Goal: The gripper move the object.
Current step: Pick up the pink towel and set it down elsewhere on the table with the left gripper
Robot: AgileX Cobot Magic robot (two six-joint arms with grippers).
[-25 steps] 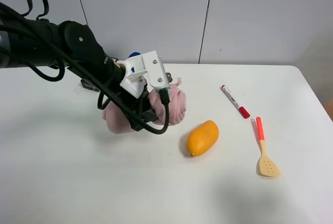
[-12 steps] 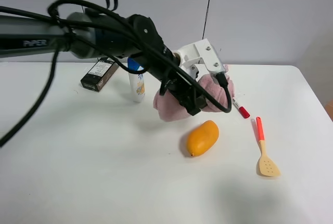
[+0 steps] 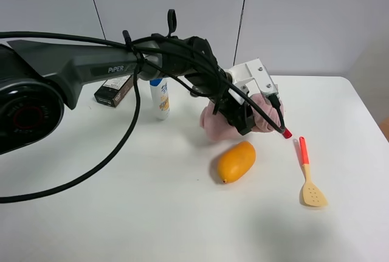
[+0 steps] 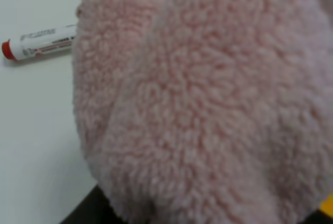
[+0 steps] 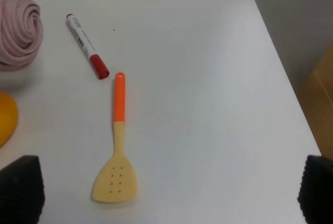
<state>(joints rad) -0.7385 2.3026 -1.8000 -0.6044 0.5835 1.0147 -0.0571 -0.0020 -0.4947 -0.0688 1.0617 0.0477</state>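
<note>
Pink fleece cloth (image 4: 208,104) is bundled in the left gripper (image 3: 248,115), which is closed on it. The jaws themselves are pressed into the pile and can be seen. Whether the bundle touches the white table (image 3: 91,201) cannot be told. A yellow mango (image 3: 236,162) lies just beside this gripper, on its near side. A red-capped marker (image 4: 39,42) lies just past its tip. A white bottle (image 3: 160,98) and a dark box (image 3: 113,90) sit behind it, along the arm. The right gripper (image 5: 169,193) is spread wide and holds nothing. An orange-handled spatula (image 5: 117,146) lies in front of it.
</note>
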